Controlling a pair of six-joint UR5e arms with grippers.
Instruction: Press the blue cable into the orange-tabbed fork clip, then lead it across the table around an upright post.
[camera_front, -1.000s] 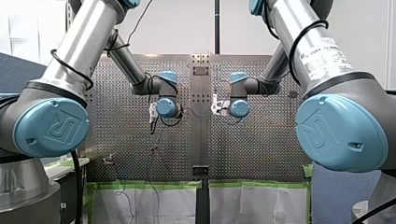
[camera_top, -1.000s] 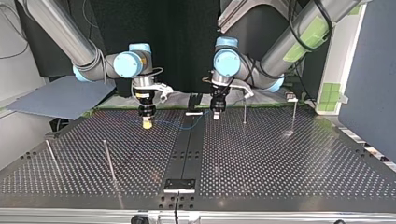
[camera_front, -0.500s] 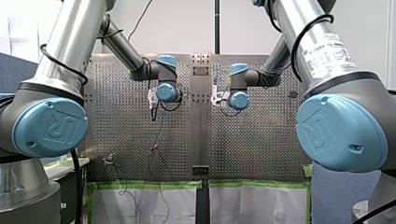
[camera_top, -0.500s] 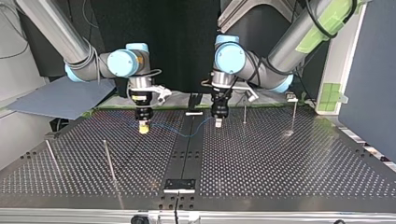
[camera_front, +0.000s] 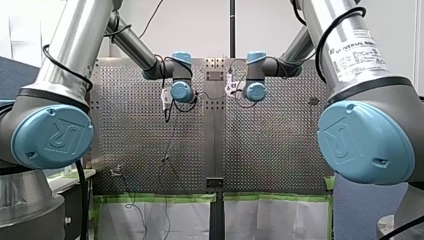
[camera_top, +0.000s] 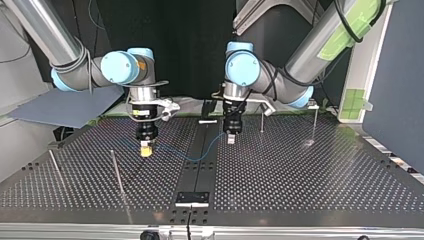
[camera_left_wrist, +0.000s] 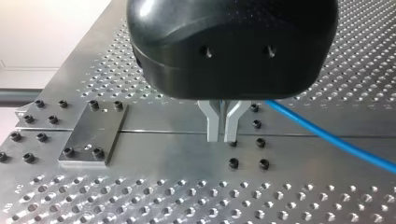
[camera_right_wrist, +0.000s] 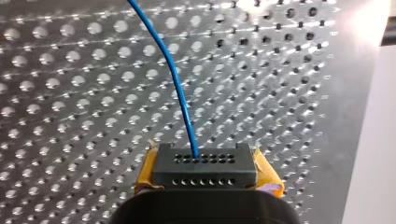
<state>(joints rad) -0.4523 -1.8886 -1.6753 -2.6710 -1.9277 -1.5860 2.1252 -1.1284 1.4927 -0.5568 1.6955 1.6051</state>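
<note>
The blue cable (camera_right_wrist: 179, 93) hangs between my two grippers. My right gripper (camera_right_wrist: 204, 159) pinches a dark grey block in its yellow pads. My left gripper (camera_left_wrist: 222, 138) squeezes the cable, which runs off beside it.

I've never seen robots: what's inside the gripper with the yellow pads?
The blue cable runs into a dark grey block with holes, held in my right gripper between its yellow pads.

A robotics lab: industrial arms (camera_front: 75, 55) over a perforated table (camera_top: 300, 170) (green tape (camera_front: 160, 198) edging).
</note>
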